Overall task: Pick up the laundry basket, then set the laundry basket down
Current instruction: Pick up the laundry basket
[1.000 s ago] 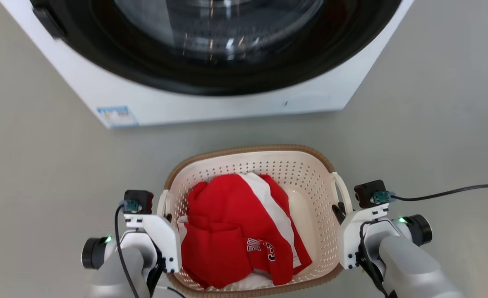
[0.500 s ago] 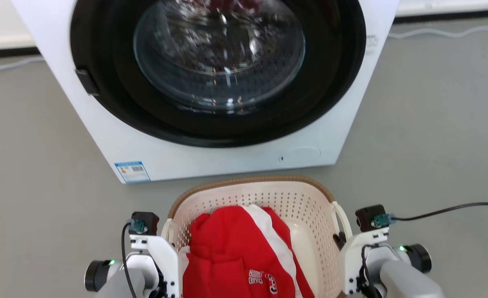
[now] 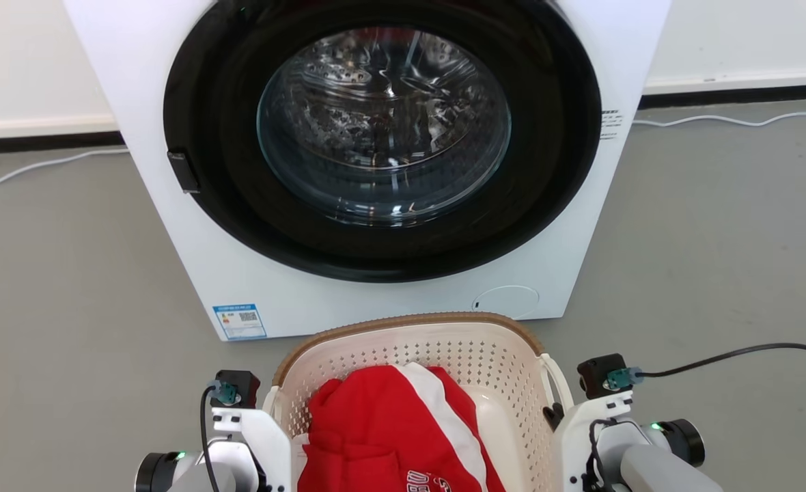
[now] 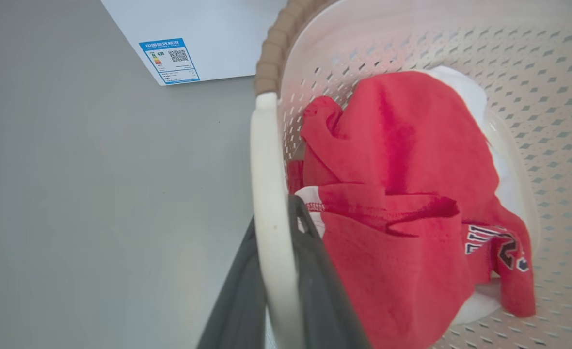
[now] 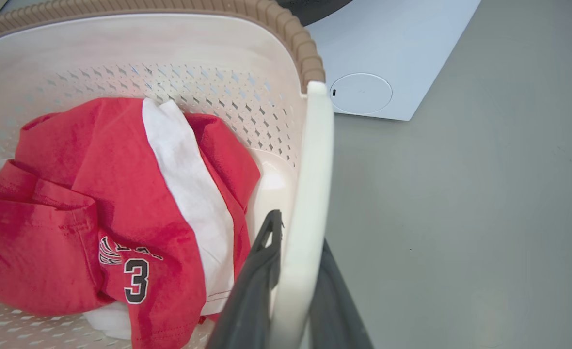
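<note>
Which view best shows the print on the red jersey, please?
The right wrist view: the black 3 on the red jersey reads clearly. The left wrist view shows the print creased; the head view crops it at the bottom.

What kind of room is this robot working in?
Probably a laundry area, perhaps a test room. A white front-loading washing machine stands on a bare grey floor. Right in front of it is a laundry basket holding a red and white garment.

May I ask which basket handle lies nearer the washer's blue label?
The handle in the left claw; the blue label sits on its side, far from the right handle.
</note>
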`<state>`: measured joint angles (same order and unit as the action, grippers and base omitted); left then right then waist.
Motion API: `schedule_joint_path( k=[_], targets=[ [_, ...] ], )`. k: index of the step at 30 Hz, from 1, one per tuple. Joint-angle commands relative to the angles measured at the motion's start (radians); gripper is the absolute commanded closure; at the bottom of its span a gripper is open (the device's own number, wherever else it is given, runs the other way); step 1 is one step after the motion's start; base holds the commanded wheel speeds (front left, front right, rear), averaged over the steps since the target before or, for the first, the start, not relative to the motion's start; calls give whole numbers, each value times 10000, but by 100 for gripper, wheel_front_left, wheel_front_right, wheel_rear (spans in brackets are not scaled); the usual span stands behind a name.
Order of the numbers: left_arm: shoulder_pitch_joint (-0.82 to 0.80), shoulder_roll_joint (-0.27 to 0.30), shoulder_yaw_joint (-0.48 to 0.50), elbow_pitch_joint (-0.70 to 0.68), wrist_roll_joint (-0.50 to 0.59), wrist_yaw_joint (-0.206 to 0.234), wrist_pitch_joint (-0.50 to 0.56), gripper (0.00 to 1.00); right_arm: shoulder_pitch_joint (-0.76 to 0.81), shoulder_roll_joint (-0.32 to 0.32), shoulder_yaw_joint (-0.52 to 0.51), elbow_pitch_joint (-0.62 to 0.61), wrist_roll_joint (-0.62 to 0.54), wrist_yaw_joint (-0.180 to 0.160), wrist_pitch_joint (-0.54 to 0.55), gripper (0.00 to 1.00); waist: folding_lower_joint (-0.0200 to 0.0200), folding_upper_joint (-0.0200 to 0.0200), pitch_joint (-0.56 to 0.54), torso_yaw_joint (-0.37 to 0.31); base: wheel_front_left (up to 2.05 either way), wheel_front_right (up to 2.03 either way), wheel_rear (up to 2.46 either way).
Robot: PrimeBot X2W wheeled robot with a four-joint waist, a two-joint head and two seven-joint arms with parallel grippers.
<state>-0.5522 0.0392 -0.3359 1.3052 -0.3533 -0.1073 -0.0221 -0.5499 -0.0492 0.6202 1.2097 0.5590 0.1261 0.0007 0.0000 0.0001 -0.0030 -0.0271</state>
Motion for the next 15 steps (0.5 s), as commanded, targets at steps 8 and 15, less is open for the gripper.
schedule_joint_path(
  k=[8,15],
  targets=[
    [-96,337,-28,-144,-40,-120,406,100,-15,-11,573,-151,422,46,250,100,0,-1,-153,-165,0,0,0],
    [-166,307,-188,-144,-108,-159,607,100,-101,-11,772,-34,755,46,477,100,0,-1,-149,-256,0,0,0]
  ],
)
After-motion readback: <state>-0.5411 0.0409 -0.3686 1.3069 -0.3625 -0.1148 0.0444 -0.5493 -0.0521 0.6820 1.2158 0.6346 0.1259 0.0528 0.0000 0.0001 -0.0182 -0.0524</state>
